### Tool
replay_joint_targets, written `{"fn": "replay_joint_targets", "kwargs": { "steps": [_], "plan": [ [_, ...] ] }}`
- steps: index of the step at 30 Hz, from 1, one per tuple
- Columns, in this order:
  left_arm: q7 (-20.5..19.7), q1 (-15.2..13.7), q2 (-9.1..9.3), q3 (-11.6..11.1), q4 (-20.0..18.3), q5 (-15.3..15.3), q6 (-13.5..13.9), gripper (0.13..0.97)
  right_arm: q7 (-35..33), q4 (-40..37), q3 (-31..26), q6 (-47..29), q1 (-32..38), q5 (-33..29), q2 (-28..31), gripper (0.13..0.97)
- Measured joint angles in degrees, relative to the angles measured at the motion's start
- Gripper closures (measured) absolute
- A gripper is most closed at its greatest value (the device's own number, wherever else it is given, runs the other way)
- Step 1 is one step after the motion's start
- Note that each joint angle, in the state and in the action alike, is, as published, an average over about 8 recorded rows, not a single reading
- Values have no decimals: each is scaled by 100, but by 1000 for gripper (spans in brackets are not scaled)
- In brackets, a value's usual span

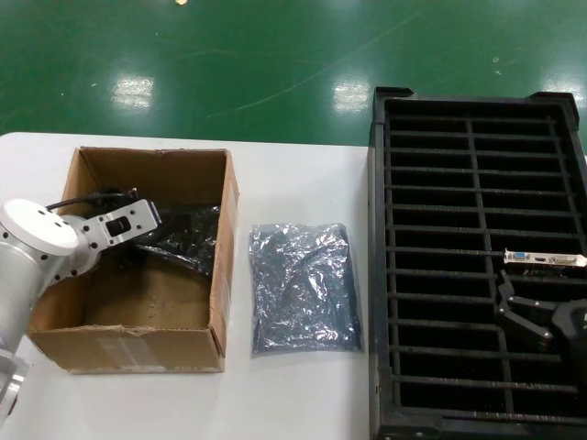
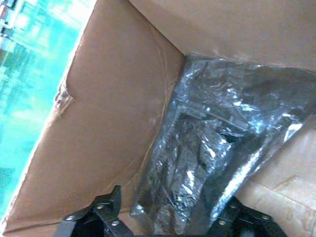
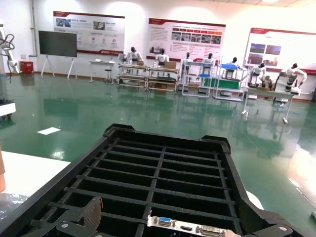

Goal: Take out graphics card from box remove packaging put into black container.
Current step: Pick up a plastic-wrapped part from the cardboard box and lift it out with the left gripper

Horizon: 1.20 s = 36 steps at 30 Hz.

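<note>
The brown box (image 1: 128,348) stands at the table's left. Inside it a graphics card, still wrapped in a dark shiny bag (image 1: 188,234), leans against the box's right wall. My left gripper (image 1: 160,231) is down in the box. In the left wrist view the left gripper (image 2: 170,219) is open, and its fingers (image 2: 106,207) straddle the lower end of the bag (image 2: 217,143). Another graphics card (image 1: 544,259), bare, stands in a slot of the black container (image 1: 376,275). My right gripper (image 1: 518,307) hovers open just in front of that card (image 3: 197,228).
An empty grey-blue bag (image 1: 303,284) lies flat on the white table between the box and the container. The container's other slotted rows (image 3: 163,163) hold nothing. Green floor lies beyond the table's far edge.
</note>
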Motion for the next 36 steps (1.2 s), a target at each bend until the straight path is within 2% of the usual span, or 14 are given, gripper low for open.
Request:
{"fn": "replay_joint_targets", "kwargs": {
  "steps": [4,12,13,18,21,31,34,36],
  "plan": [
    [-245,9,-17,97,9,168,126,434,0,0,0,0,0,0,0,129],
    [-708,39,-74,346,7,535,467,651,0,0,0,0,0,0,0,129],
    [-741,41,-81,364,5,569,496,651,0,0,0,0,0,0,0,129],
    [-839,63,-112,407,-7,672,564,757,0,0,0,0,0,0,0,129],
    [-835,88,-126,384,-15,683,564,820,0,0,0,0,0,0,0,129],
    [-599,84,-194,92,-77,491,648,922,0,0,0,0,0,0,0,129],
    [-610,105,-269,8,-222,436,766,935,0,0,0,0,0,0,0,129],
    [-758,174,-364,-7,-452,459,866,944,0,0,0,0,0,0,0,129]
  ]
}}
